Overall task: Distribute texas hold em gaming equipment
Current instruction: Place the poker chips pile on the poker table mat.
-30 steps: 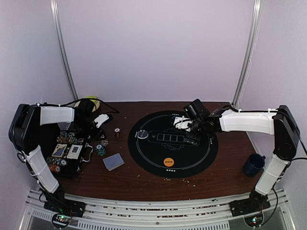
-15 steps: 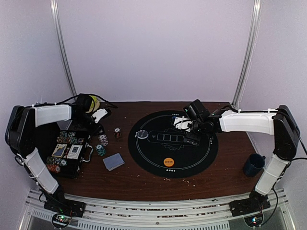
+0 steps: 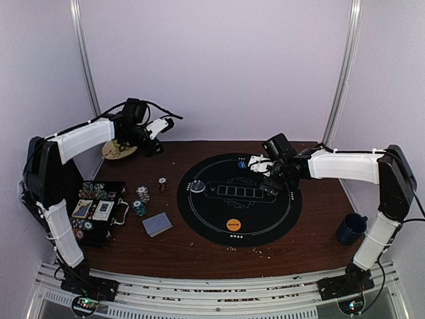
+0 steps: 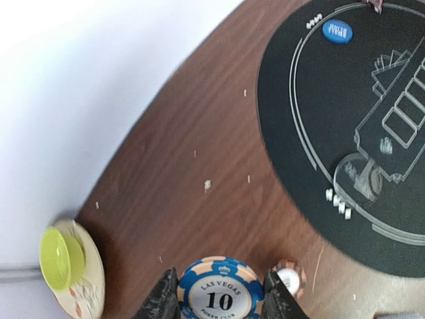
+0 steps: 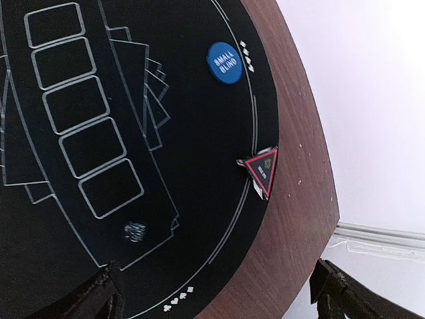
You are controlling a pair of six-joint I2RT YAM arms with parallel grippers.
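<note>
Chip delivery in hand: the left gripper (image 3: 159, 126) hangs high over the table's far-left corner, around ten o'clock from the round black mat (image 3: 275, 216). Its fingers are pinched hard on the rim of a blue-and-cream ten chip (image 4: 219, 292), face turned up to the wrist camera. Across the way, the right gripper (image 3: 268, 178) hovers low over the mat at one o'clock with its jaws spread as wide as they go and nothing between them. It sits just beside the blue small-blind button (image 5: 226, 61), which lies at twelve. The orange button (image 3: 233, 224) rests at six, and the chip stacks (image 3: 141, 199) and card deck (image 3: 157, 224) wait off the mat at nine and eight. Looks like one chip is being carried from the supply side toward a seat. The next move calls for a swing in over the mat's rim and a drop low enough that the chip lands flat. The fingers should part only then, well wide of the right arm.
</note>
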